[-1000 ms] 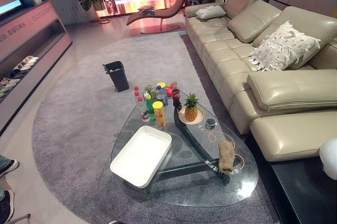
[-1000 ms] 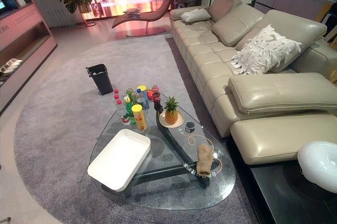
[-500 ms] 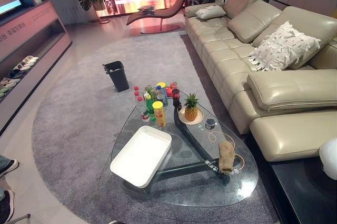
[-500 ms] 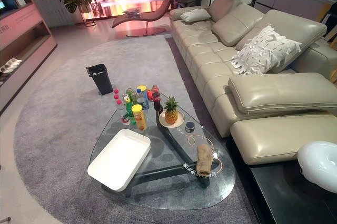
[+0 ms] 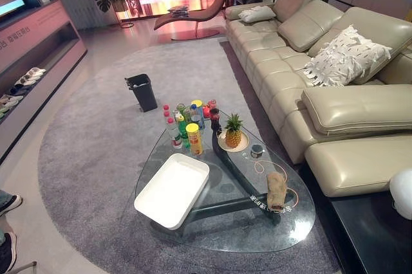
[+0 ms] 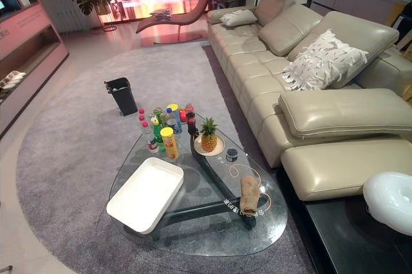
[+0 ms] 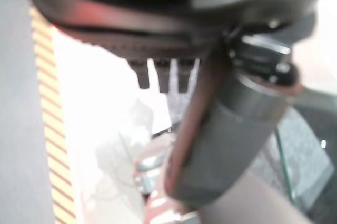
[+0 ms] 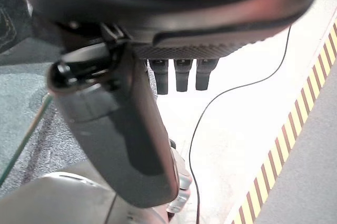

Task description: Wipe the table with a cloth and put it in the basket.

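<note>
Tan cloth, rolled and crumpled, is seen lying on the near right part of the glass desk, beside a thin orange cord loop. The desk is a rounded triangle of clear glass on a dark base. The basket is seen as a white rectangular tray, shallow and smooth, placed on the near left of the desk, well apart from the cloth; nothing is seen in it. A pineapple is stood on a round plate at mid desk, with a small dark round tin just right of it. Bottles and cans are clustered at the far end, a yellow-lidded canister nearest. A black bin is stood on the grey round rug farther left. A beige leather sofa with a white fringed cushion is set on the right.

Left robot hand is seen in its wrist view, fingers straight and apart, nothing held. Right robot hand likewise, fingers straight, nothing held.
</note>
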You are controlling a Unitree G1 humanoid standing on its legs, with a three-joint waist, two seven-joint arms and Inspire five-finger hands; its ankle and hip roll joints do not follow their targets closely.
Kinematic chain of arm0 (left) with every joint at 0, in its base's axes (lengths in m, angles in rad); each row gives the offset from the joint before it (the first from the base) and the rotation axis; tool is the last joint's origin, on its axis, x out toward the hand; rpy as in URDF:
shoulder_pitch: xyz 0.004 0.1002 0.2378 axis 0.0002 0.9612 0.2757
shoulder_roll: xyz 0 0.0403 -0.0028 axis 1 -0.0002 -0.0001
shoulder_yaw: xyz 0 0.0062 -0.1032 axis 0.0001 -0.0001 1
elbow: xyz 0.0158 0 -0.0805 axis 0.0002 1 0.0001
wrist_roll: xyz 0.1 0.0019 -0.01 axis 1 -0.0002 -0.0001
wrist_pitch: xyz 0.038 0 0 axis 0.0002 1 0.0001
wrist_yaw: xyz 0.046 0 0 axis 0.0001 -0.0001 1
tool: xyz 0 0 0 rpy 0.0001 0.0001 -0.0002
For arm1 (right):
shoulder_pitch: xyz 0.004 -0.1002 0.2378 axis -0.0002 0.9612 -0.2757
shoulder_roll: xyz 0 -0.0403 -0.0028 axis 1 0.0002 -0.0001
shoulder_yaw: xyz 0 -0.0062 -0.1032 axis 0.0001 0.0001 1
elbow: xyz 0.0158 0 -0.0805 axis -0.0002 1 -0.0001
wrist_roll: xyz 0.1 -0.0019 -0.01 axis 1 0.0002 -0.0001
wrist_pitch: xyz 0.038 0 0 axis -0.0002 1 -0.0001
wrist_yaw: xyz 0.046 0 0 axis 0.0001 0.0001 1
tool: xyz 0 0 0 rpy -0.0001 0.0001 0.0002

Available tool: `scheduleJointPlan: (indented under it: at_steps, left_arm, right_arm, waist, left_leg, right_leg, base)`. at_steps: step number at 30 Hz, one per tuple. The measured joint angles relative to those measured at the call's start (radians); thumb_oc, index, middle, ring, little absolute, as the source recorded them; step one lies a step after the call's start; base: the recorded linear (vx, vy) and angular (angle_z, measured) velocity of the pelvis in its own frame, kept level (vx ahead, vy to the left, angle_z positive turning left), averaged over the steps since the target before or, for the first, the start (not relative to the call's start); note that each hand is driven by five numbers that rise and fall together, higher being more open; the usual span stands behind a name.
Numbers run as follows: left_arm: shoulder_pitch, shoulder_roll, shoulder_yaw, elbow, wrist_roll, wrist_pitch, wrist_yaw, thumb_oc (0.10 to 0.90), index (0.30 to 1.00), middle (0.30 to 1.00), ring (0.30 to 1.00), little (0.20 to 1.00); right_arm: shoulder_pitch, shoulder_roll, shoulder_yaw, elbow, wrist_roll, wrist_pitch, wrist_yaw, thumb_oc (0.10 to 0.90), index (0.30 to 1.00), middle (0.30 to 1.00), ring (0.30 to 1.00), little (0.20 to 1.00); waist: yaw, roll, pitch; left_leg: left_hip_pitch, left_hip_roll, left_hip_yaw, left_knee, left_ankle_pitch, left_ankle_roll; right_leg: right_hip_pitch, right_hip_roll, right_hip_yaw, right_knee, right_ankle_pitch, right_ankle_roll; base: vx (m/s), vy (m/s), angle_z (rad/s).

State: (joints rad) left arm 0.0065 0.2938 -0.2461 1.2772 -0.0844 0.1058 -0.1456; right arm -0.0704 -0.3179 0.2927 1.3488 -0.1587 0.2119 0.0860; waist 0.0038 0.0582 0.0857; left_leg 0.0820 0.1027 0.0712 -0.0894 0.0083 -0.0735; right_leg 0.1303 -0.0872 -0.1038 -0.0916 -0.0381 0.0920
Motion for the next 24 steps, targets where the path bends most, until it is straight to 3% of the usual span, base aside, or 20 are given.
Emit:
scheduleJointPlan:
  at_steps: [8,13,24]
  left_arm:
    - [-0.013,0.002,0.008,-0.001,-0.038,-0.004,0.006,0.8,0.9,0.9,0.9,0.9]
    - [-0.13,0.013,-0.014,-0.021,-0.104,-0.002,0.032,0.8,0.9,0.9,0.9,0.9]
    - [-0.232,0.026,-0.012,-0.063,-0.227,-0.015,0.069,0.8,0.9,0.9,0.9,0.9]
  right_arm:
    - [-0.006,0.0,0.0,-0.004,0.001,0.0,-0.007,0.8,0.9,0.9,0.9,0.9]
    - [-0.13,-0.012,0.03,-0.024,0.001,0.034,-0.009,0.8,0.9,0.9,0.9,0.9]
    - [-0.252,-0.041,0.033,-0.044,0.012,0.041,-0.013,0.8,0.9,0.9,0.9,0.9]
  waist:
    - [0.003,0.002,0.013]
    - [-0.001,0.027,0.176]
    - [-0.004,0.027,0.317]
  left_leg:
    - [-0.069,-0.004,-0.004,0.004,0.011,-0.006]
    - [-0.223,-0.007,-0.028,0.005,0.072,-0.005]
    - [-0.339,-0.014,-0.023,0.005,0.096,0.0]
  right_leg:
    - [-0.069,0.001,0.001,0.0,0.014,-0.005]
    - [-0.209,0.011,-0.001,0.006,0.065,-0.006]
    - [-0.333,0.004,0.0,0.007,0.096,-0.001]
  base:
    - [-0.08,0.013,-0.01]
    - [-0.2,0.01,0.07]
    - [-0.09,0.013,-0.02]
